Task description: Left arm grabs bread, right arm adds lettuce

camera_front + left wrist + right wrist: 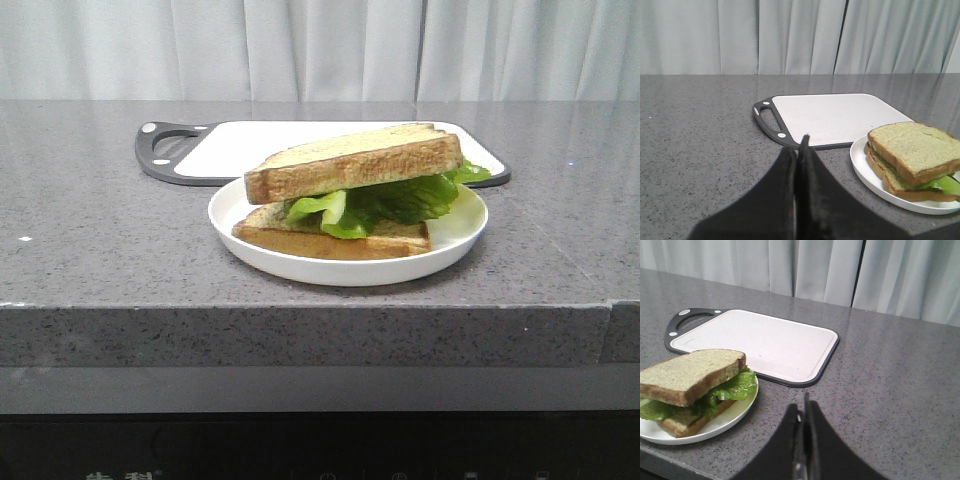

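A top slice of bread (pixel 350 160) lies on green lettuce (pixel 385 203), which lies on a lower slice (pixel 330 240), all on a white plate (pixel 455 240). The stack also shows in the left wrist view, with its bread (pixel 912 150) and lettuce (pixel 945 184), and in the right wrist view, with its bread (pixel 687 375) and lettuce (pixel 735 385). My left gripper (pixel 799 145) is shut and empty, left of the plate. My right gripper (pixel 803 407) is shut and empty, right of the plate. Neither arm shows in the front view.
A white cutting board (pixel 240 145) with a dark rim and handle lies behind the plate on the grey stone counter; it also shows in the wrist views (pixel 835 117) (pixel 760 342). The counter's front edge (pixel 300 305) is close below the plate. Pale curtains hang behind.
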Controlling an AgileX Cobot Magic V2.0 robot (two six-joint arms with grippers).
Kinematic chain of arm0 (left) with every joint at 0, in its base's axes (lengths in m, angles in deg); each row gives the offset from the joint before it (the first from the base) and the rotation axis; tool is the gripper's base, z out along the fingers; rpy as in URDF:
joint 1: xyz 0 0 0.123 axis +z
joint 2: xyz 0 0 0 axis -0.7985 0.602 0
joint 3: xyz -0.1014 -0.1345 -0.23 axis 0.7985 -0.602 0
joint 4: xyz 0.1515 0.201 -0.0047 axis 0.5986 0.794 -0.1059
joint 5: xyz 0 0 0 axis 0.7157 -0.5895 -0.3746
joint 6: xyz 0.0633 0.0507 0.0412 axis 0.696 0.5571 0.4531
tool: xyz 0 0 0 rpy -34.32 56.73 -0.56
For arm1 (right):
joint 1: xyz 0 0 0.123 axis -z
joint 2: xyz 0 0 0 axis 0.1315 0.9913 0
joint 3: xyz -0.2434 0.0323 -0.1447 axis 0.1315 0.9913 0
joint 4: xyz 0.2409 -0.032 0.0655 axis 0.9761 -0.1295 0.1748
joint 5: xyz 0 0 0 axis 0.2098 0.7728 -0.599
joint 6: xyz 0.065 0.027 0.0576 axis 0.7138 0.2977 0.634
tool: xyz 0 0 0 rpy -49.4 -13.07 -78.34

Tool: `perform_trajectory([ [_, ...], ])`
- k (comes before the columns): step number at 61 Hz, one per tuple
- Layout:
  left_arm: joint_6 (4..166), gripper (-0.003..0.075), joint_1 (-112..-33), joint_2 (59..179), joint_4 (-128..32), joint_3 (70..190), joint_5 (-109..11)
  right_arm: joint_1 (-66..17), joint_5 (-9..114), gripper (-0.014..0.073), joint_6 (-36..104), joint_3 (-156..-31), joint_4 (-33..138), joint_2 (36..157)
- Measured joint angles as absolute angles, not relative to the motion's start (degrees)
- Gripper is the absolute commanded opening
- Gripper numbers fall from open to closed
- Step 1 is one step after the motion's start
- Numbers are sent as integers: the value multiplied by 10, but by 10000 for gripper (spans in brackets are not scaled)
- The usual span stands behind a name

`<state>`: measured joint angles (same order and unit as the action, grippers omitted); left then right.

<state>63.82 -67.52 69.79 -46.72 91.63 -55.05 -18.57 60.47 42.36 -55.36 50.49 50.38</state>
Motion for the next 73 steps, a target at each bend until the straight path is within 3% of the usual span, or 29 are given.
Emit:
perform_trajectory([
  [11,628,-19,-675,697,-438,910,-536,-186,605,-58,424,-554,505,504],
  [26,461,-19,-663,675,-266,877,-533,-186,605,-58,424,-554,505,504],
  [49,451,-19,-516,612,-248,768,-535,-186,605,-58,424,-554,505,504],
  [73,451,-19,-504,612,-248,723,-476,-186,605,-58,424,-554,505,504],
])
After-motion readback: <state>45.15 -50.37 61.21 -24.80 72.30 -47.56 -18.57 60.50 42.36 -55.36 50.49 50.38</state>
